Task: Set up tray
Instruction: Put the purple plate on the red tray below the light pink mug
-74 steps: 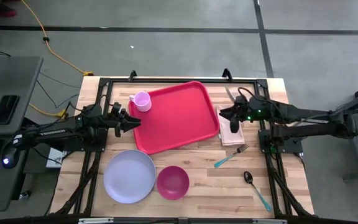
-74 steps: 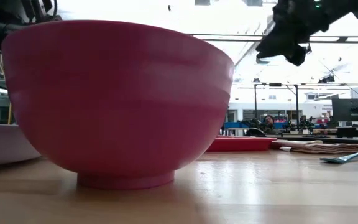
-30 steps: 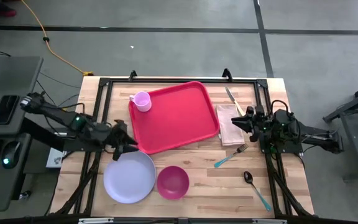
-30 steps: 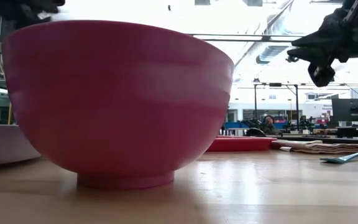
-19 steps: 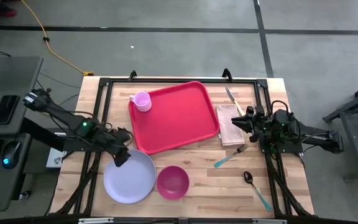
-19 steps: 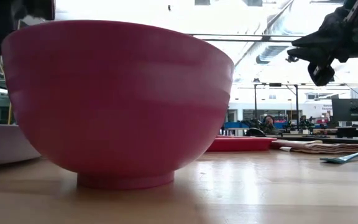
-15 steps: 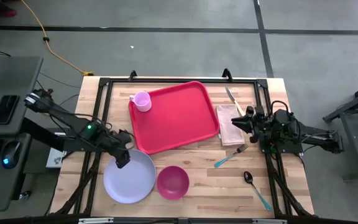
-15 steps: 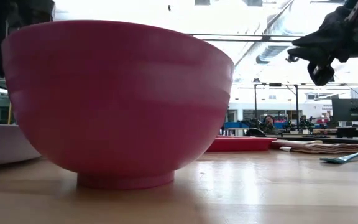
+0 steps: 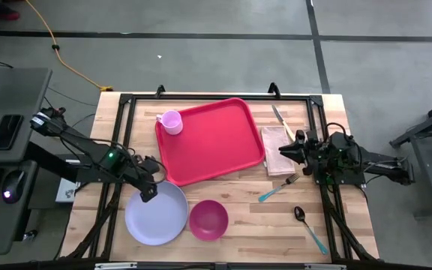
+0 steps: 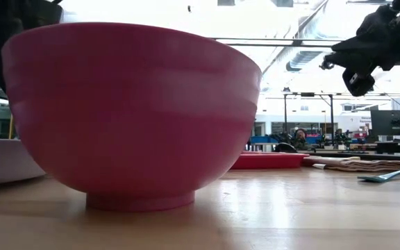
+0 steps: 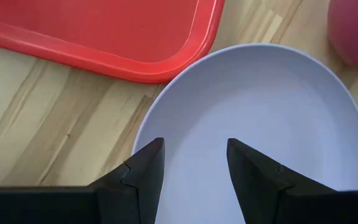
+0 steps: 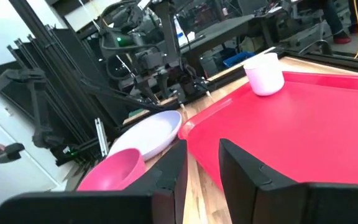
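a: how far along are you with setting up the tray?

b: barely started, i'm judging. the tray [image 9: 210, 141] is lying flat on the far middle of the table [image 9: 238, 202], and only the small pink cup [image 9: 171, 121] is standing on it, at its far left corner. everything else is sitting off it.

a: what's waiting?

b: the lavender plate [image 9: 156, 212] is lying just beside the tray's near left corner, with the pink bowl [image 9: 208, 219] next to it. the folded napkin [image 9: 278, 150] is lying along the tray's right edge, a knife [image 9: 279, 116] beyond it, a fork [image 9: 278, 187] and a spoon [image 9: 307, 225] nearer the front right.

a: and your pincers?

b: my left gripper [image 11: 189, 163] is hanging over the plate's far rim, fingers spread apart and gripping nothing; the wrist view is showing the plate between them and the tray's red edge just past. my right gripper [image 12: 199, 162] is waiting above the napkin, pointing toward the tray, fingers parted and empty too.

a: so what's next?

b: i'm thinking the plate is the piece in hand, since my left fingers are lining up on its rim. nothing is lifted yet.
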